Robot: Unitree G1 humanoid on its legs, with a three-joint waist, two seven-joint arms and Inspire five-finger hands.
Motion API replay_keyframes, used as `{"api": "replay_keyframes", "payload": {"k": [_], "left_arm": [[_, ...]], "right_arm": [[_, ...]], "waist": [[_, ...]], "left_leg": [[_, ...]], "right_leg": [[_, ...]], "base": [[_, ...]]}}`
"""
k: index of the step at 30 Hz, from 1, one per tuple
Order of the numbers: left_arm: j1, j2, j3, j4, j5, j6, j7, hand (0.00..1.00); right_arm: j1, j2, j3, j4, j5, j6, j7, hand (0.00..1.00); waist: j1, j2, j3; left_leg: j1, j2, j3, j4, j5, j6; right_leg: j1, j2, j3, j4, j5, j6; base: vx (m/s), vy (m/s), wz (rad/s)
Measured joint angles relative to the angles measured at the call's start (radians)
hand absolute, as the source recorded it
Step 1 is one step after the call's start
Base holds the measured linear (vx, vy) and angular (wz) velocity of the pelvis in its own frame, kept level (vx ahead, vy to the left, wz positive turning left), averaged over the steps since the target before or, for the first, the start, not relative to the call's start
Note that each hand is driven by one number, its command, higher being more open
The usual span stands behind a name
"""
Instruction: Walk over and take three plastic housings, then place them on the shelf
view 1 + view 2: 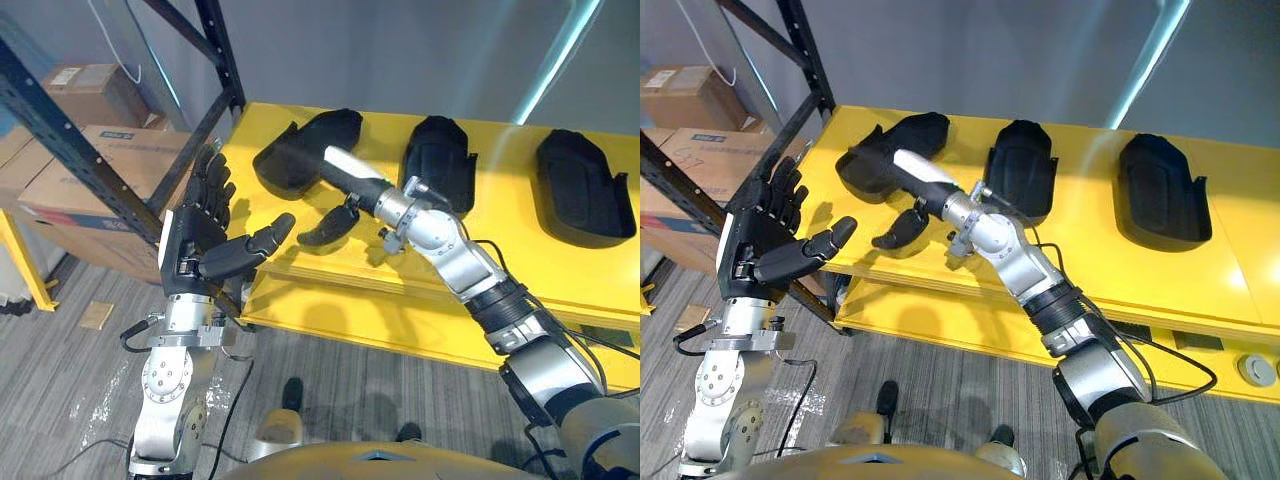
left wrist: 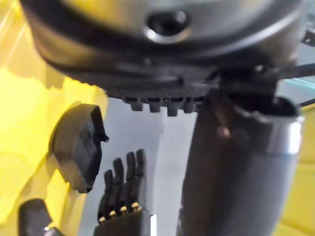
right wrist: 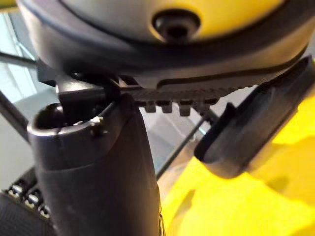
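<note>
Three black plastic housings lie on the yellow table: a left one, a middle one and a right one. My right hand reaches over the left housing from its right side, with its thumb spread toward the table's front edge. In the left wrist view that hand's fingers look straight beside the housing. My left hand is raised, open and empty, off the table's front left corner, palm toward the right hand.
A dark metal shelf frame stands left of the table, with cardboard boxes stacked behind it. Grey plank floor lies below. A grey wall backs the table.
</note>
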Motion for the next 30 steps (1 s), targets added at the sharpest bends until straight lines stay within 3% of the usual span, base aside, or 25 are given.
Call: {"api": "replay_keyframes", "payload": {"k": [7, 13, 18, 27, 30], "left_arm": [[0.023, -0.007, 0.013, -0.002, -0.002, 0.000, -0.051, 1.00], [0.023, -0.007, 0.013, -0.005, -0.042, 0.000, -0.068, 1.00], [0.024, -0.008, 0.013, -0.005, -0.046, 0.000, -0.069, 1.00], [0.023, -0.008, 0.012, -0.005, -0.046, 0.005, -0.089, 1.00], [0.023, -0.008, 0.010, -0.005, -0.046, 0.037, -0.094, 1.00]], "right_arm": [[-0.137, -0.040, 0.064, 0.080, 0.000, -0.041, 0.013, 1.00], [-0.179, -0.073, 0.096, 0.081, 0.000, -0.040, 0.016, 1.00], [-0.228, -0.087, 0.099, 0.204, -0.001, -0.038, 0.026, 1.00], [-0.291, -0.113, 0.180, 0.277, -0.001, -0.021, 0.175, 1.00], [-0.339, -0.115, 0.203, 0.309, 0.000, -0.024, 0.216, 1.00]], "waist": [[0.018, -0.007, 0.003], [0.026, -0.017, 0.007], [0.034, -0.030, 0.017], [0.034, -0.030, 0.032], [0.033, -0.033, 0.039]], "left_leg": [[-0.031, 0.000, -0.034, 0.000, 0.004, -0.003], [-0.044, 0.000, -0.035, 0.000, 0.006, -0.003], [-0.048, 0.000, -0.037, 0.000, 0.018, 0.001], [-0.042, 0.000, -0.040, 0.000, 0.012, -0.008], [-0.041, 0.001, -0.039, 0.000, 0.008, -0.003]], "right_leg": [[-0.007, 0.004, -0.035, 0.000, -0.004, 0.000], [-0.019, 0.004, -0.037, 0.001, -0.005, -0.002], [-0.023, 0.004, -0.039, 0.006, -0.003, -0.001], [-0.024, 0.001, -0.039, 0.023, -0.014, -0.006], [-0.024, 0.001, -0.038, 0.025, -0.016, -0.004]], "base": [[-0.04, -0.021, 0.14], [0.00, 0.000, 0.00], [0.00, 0.000, 0.00], [-0.01, -0.006, 0.00], [-0.04, -0.023, -0.01]]}}
